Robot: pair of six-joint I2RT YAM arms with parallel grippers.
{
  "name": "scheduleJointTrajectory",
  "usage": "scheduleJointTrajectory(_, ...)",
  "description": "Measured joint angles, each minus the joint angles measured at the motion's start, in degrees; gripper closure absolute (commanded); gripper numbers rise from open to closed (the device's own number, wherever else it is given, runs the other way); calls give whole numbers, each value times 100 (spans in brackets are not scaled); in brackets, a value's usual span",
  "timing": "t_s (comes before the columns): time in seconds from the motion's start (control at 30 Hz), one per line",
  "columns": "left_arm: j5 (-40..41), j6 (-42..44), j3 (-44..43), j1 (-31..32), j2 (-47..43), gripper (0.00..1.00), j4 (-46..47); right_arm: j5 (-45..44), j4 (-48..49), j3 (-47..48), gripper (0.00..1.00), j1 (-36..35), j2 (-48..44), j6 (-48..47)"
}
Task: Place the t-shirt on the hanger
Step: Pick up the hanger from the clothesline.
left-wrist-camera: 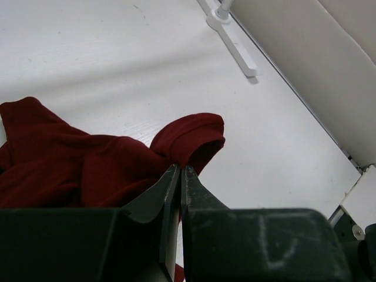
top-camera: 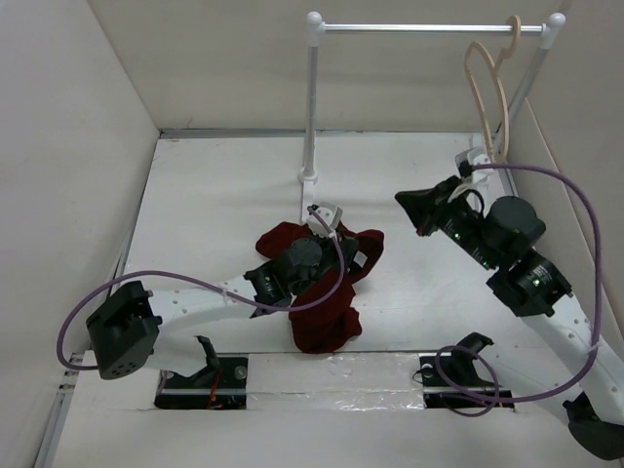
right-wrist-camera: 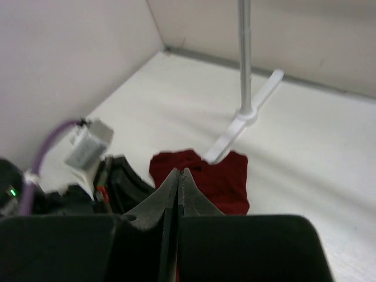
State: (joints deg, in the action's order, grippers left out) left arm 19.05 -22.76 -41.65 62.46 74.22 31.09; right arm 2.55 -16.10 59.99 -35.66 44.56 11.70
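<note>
Left fingers (left-wrist-camera: 167, 194) closed, pinching a fold of the t-shirt (top-camera: 322, 322), which is bunched on the tabletop (top-camera: 214, 195) just in front of the rail stand (top-camera: 312, 107) left post. Right fingers (right-wrist-camera: 167, 191) closed, empty, raised near the stand's right end, where the hanger (top-camera: 483, 112) hangs.

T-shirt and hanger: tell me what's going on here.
The left gripper is shut on a fold of the crumpled t-shirt, which lies on the table. The right gripper is shut and empty, held above the table. The hanger hangs on the rail, with nothing on it yet.
</note>
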Motion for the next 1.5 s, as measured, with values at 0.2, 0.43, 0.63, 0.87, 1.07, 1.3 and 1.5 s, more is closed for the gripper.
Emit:
scheduleJointTrajectory(0.2,-308,87,0,-155,68,100,168,-1355,-59,1370,68,219,361,-190)
scheduleJointTrajectory(0.43,-778,142,0,-337,190,100,216,-2564,-269,3187,27,1982,1355,-636)
scheduleJointTrajectory(0.63,-1005,199,0,-332,201,100,210,-2177,-841,4210,21,3373,2717,-778)
scheduleJointTrajectory(0.87,-1172,212,0,-332,356,100,203,-1521,-1563,4232,26,3897,3685,-890)
scheduleJointTrajectory(1.07,-1231,212,0,-332,363,100,205,-1064,-1617,4179,43,4013,3792,-837)
scheduleJointTrajectory(1.3,-1259,212,0,-332,363,100,208,-680,-1530,4118,44,4168,3915,-715)
scheduleJointTrajectory(1.5,-1259,214,0,-332,361,100,208,-391,-1475,4118,54,4197,4168,-612)
